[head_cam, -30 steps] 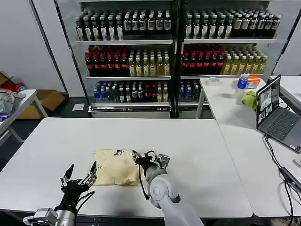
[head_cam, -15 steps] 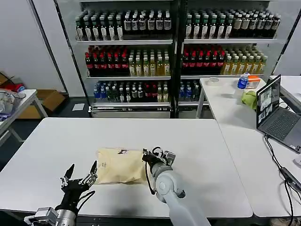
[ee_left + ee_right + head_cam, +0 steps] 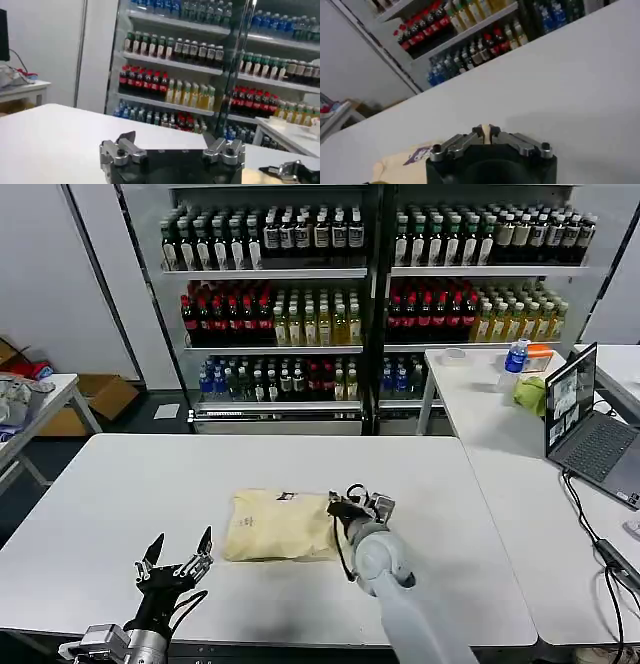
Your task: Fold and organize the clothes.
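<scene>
Since the earlier frames the shirt has shifted rightward across the table, from lower left of centre to just below the centre of the head view, dragged by the right gripper. The left gripper has barely moved and now sits well apart from the cloth.

The right gripper is clamped on the shirt's right edge; in the right wrist view its fingers meet on a small tuck of cream fabric. The left gripper hangs above the near table edge with its fingers spread apart, holding nothing; the left wrist view shows the same wide gap between its fingers.

The shirt lies as a compact, roughly rectangular bundle, label mark near its top edge. Judgement: folding appears largely complete and the present step is repositioning the bundle toward the table's middle. Release and a tidy-up of the right edge likely remain.

Surroundings: drink shelves fill the upper part of the frame. A second table at right carries a laptop, a yellow-green cloth and a bottle. None of these lies near the shirt, and nothing obstructs the work. Risk: dragging by one edge could loosen the fold.
</scene>
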`<action>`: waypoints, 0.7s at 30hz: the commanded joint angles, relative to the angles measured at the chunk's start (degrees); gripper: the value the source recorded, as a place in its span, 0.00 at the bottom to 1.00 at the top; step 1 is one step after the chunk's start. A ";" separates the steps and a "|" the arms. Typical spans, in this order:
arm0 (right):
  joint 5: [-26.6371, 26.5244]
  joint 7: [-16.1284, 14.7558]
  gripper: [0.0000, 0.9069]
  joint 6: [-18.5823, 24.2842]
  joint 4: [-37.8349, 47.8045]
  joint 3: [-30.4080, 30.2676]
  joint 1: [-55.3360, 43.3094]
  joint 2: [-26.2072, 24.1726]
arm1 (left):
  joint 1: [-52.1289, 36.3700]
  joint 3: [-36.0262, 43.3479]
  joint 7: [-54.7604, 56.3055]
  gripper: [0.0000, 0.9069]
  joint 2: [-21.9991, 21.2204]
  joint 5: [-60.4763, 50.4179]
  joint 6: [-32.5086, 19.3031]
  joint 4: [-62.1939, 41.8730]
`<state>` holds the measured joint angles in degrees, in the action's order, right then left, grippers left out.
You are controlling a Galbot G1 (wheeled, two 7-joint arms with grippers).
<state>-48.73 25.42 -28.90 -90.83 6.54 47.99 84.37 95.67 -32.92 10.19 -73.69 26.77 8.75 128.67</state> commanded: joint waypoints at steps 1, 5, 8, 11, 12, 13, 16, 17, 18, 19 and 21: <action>2.75 -2.65 0.00 -1.48 5.46 2.23 -3.76 -2.86 | 0.06 0.19 -0.10 1.00 -0.19 -0.28 0.09 0.02; 5.09 -4.51 0.00 -0.69 8.14 2.34 -5.54 -3.04 | 0.09 0.37 -0.14 1.00 -0.35 -0.49 0.07 0.02; 7.32 -6.47 0.00 0.69 9.22 1.96 -6.39 -2.97 | 0.09 0.51 -0.16 1.00 -0.51 -0.65 0.06 0.06; 9.76 -8.20 0.72 1.61 8.78 1.23 -6.44 -3.33 | 0.09 0.54 -0.17 1.00 -0.58 -0.69 0.06 0.17; 11.28 -8.84 1.00 2.66 8.28 0.94 -6.25 -3.71 | 0.09 0.54 -0.17 1.00 -0.58 -0.68 0.05 0.20; 13.27 -9.31 1.00 4.01 7.75 0.64 -5.87 -4.00 | 0.10 0.52 -0.16 1.00 -0.56 -0.68 0.06 0.19; 21.62 -11.70 1.00 10.93 5.12 -0.08 -4.01 -6.53 | 0.16 0.47 -0.16 1.00 -0.50 -0.70 0.05 0.34; 23.93 -12.06 1.00 11.88 4.54 -0.14 -3.42 -7.00 | 0.21 0.50 -0.17 1.00 -0.47 -0.74 0.06 0.38; 25.45 -12.54 1.00 14.02 4.07 -0.21 -2.96 -7.70 | 0.21 0.52 -0.18 1.00 -0.46 -0.77 0.03 0.38; 29.20 -12.97 1.00 17.45 2.45 -0.19 -1.55 -8.91 | 0.27 0.56 -0.20 1.00 -0.44 -0.87 0.00 0.41; 33.38 -13.00 1.00 20.57 -1.40 0.40 1.40 -10.52 | 0.30 0.64 -0.20 1.00 -0.43 -0.91 0.00 0.45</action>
<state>-35.96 17.12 -23.76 -85.36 6.86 44.15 79.64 95.93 -32.36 10.02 -74.14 25.91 8.79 129.02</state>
